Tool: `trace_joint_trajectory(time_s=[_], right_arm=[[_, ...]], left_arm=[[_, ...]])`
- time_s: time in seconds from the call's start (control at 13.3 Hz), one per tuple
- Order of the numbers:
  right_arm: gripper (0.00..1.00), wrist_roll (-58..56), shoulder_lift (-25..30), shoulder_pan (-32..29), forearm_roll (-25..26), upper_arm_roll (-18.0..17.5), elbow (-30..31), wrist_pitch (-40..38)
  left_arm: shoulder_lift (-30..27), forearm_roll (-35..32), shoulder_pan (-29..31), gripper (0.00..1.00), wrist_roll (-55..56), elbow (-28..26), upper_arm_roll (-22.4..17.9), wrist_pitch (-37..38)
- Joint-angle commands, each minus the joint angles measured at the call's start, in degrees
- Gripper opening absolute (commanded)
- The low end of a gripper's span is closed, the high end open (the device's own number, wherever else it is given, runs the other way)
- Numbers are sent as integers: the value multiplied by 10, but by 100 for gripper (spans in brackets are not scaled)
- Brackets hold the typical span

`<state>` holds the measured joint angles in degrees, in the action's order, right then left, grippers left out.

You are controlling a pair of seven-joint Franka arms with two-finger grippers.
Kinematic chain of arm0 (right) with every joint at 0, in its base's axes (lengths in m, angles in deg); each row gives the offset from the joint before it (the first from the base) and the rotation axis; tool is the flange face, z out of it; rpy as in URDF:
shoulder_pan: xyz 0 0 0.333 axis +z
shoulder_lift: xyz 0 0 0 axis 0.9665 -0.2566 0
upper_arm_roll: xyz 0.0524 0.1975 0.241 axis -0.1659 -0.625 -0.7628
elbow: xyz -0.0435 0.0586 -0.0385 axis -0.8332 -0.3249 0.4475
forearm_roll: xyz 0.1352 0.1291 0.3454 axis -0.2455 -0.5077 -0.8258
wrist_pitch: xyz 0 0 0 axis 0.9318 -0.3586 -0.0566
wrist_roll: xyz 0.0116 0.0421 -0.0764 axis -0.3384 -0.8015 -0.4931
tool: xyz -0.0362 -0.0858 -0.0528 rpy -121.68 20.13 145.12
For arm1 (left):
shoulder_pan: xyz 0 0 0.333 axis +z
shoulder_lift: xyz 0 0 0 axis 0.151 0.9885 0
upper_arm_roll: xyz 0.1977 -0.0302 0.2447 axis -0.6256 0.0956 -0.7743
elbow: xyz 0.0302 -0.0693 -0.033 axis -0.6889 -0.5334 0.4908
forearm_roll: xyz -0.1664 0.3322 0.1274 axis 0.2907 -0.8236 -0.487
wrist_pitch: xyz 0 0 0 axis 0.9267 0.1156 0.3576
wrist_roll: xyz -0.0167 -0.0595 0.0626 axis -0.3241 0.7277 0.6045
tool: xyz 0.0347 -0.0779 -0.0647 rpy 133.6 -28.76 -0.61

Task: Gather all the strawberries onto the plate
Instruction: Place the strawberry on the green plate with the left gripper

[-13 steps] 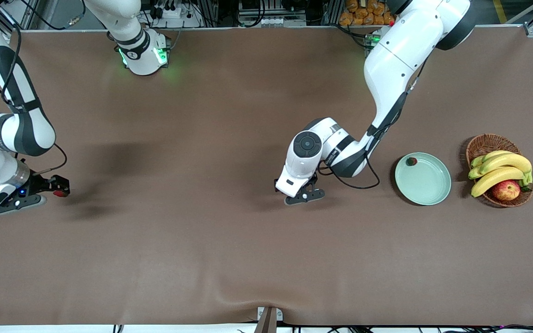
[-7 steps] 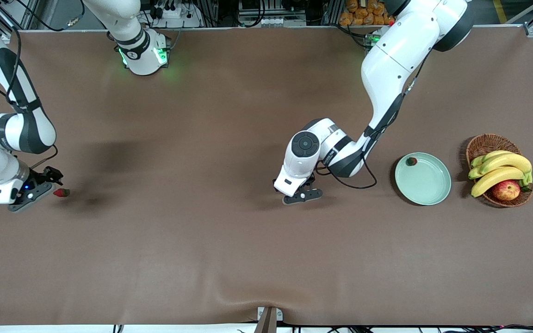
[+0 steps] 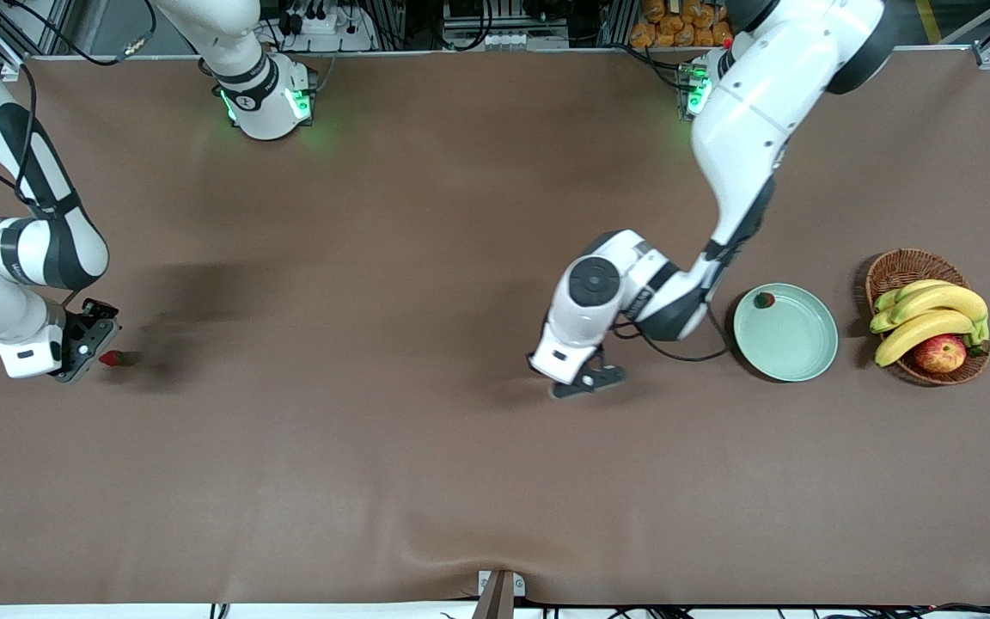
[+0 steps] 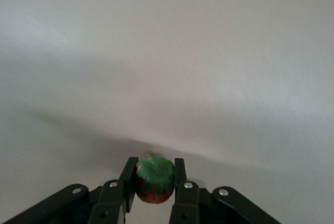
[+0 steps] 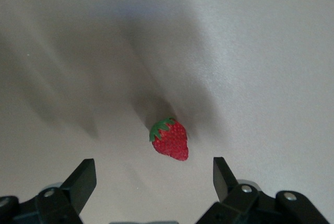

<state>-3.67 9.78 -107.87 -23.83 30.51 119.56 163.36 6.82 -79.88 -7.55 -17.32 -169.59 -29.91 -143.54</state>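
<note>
My left gripper [image 3: 591, 379] is over the middle of the table, shut on a strawberry [image 4: 155, 179] with its green cap up between the fingers; the hand hides this berry in the front view. A second strawberry [image 3: 764, 299] lies in the pale mint-green plate [image 3: 796, 361], by the rim nearest the arms' bases. A third strawberry [image 3: 111, 358] lies on the table at the right arm's end. My right gripper [image 3: 93, 342] is wide open beside it. In the right wrist view that berry [image 5: 169, 139] lies just ahead of the open gripper [image 5: 154, 179], not between the fingers.
A brown wicker basket [image 3: 907, 262] with bananas [image 3: 933, 314] and a red-yellow apple [image 3: 939, 353] stands beside the plate at the left arm's end. A brown cloth covers the table, with a fold at its front edge [image 3: 461, 563].
My left gripper has closed on its strawberry. My right gripper has come down toward the third strawberry and turned; the berry still lies free on the table.
</note>
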Motion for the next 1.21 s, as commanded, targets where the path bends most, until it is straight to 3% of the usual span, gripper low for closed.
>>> trace_joint_trajectory(time_s=[0.0, 0.15, 0.3, 0.6, 0.98, 1.13], right_arm=[[100, -111, -24, -19, 13, -10, -16, 36], [100, -155, -52, -23, 12, -11, -43, 36], [100, -182, -67, -22, 10, -11, -61, 36], [100, -185, -74, -21, 10, -11, -65, 36], [100, -185, -78, -19, 8, -13, -66, 36], [79, -185, -78, -18, 8, -14, -66, 36]], left_arm=[[-71, -12, 42, 0, -2, -21, 23, 86], [-107, -9, 72, 0, -69, -28, 27, 176], [-138, 10, 115, 0, -130, -60, 28, 216], [-165, 10, 204, 0, -214, -140, 29, 218], [-177, -16, 272, 0, -232, -207, 28, 205], [-175, -16, 298, 0, -232, -223, 28, 171]])
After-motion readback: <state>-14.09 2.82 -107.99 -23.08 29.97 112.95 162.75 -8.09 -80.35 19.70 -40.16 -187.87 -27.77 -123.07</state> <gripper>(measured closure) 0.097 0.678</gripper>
